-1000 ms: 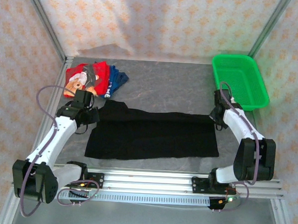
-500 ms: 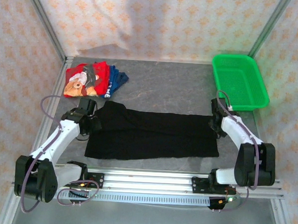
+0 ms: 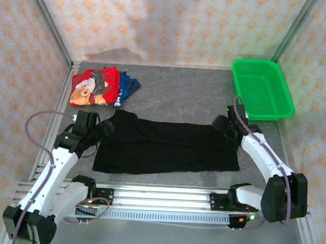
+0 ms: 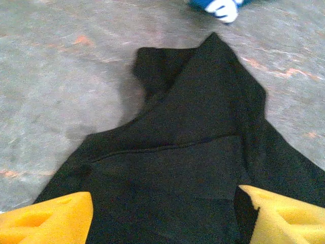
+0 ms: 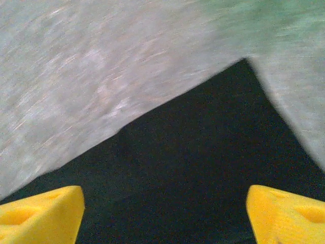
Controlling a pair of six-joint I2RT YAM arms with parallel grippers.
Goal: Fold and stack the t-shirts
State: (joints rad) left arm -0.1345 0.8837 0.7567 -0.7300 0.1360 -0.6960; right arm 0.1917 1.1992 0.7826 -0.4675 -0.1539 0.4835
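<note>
Top external shows you the black t-shirt [image 3: 167, 147] spread on the bench [image 3: 180, 98]; left jaws released at its 9 o'clock end, right jaws released at 3 o'clock; red t-shirt [image 3: 94, 84], blue t-shirt [image 3: 131, 88] at 10 o'clock.

Bright, even overhead light; crisp from above, soft or smeared at the wrists.

In the top external view, diffuse light from above leaves pale washed-out patches on the patterned back wall and a soft grey shadow along the far edge of the table [image 3: 181, 95]. The green basket [image 3: 261, 86] tints the wall beside it green. The black t-shirt [image 3: 167, 147] shows as a flat dark shape with little fold detail. In the left wrist view, its seams are faintly visible and the yellow fingertips [image 4: 45, 216] are out of focus. In the right wrist view, the table is smeared in diagonal streaks, with a green cast at the upper right and a blurred cloth edge.
</note>
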